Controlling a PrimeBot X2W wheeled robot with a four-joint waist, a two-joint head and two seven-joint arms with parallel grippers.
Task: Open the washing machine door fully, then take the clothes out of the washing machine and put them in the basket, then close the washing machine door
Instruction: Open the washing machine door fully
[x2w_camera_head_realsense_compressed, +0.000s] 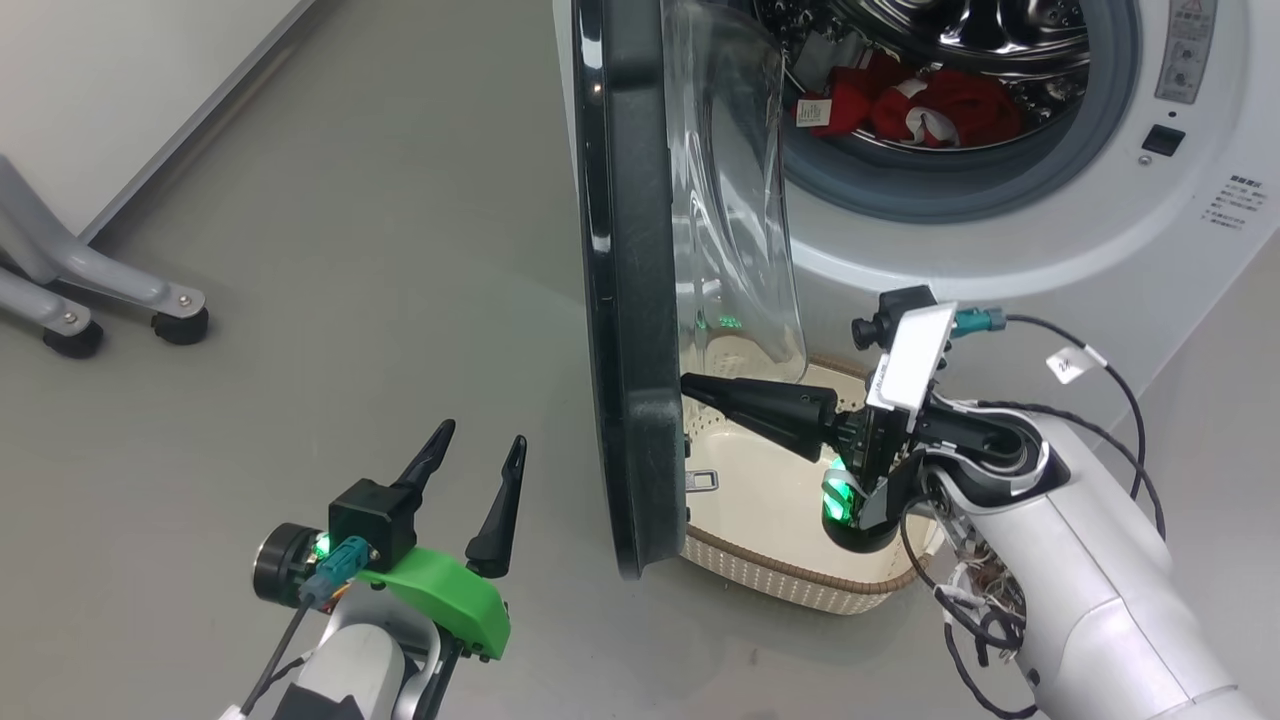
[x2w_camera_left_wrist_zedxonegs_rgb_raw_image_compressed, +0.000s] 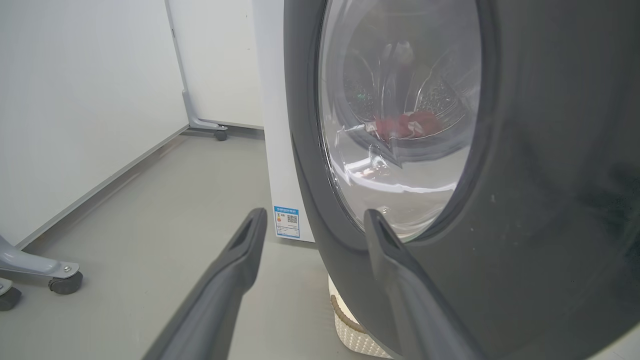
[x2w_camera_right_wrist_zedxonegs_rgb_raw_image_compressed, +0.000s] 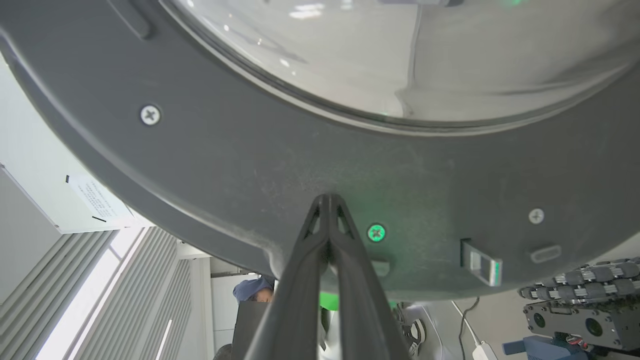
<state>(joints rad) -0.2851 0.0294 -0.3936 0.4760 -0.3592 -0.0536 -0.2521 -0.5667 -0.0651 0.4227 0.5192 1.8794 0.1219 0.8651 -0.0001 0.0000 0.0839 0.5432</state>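
The washing machine door (x2w_camera_head_realsense_compressed: 630, 300) stands partly open, edge-on to me, its clear glass bowl bulging toward the washing machine (x2w_camera_head_realsense_compressed: 1000, 260). Red clothes (x2w_camera_head_realsense_compressed: 900, 105) lie in the steel drum. The cream basket (x2w_camera_head_realsense_compressed: 790, 520) sits on the floor under the door. My right gripper (x2w_camera_head_realsense_compressed: 688, 382) is shut, and its tips press on the door's grey inner rim (x2w_camera_right_wrist_zedxonegs_rgb_raw_image_compressed: 250, 165), seen close in the right wrist view (x2w_camera_right_wrist_zedxonegs_rgb_raw_image_compressed: 328, 197). My left gripper (x2w_camera_head_realsense_compressed: 482, 433) is open and holds nothing, on the door's outer side. In the left wrist view it (x2w_camera_left_wrist_zedxonegs_rgb_raw_image_compressed: 314, 214) faces the black rim (x2w_camera_left_wrist_zedxonegs_rgb_raw_image_compressed: 550, 200), with the clothes (x2w_camera_left_wrist_zedxonegs_rgb_raw_image_compressed: 405, 125) visible through the glass.
Grey frame legs on castors (x2w_camera_head_realsense_compressed: 120, 300) stand on the floor at the left, near a white wall. The door latch (x2w_camera_right_wrist_zedxonegs_rgb_raw_image_compressed: 480, 260) sits on the inner rim right of my right fingers. A basket corner (x2w_camera_left_wrist_zedxonegs_rgb_raw_image_compressed: 350, 330) shows below the door.
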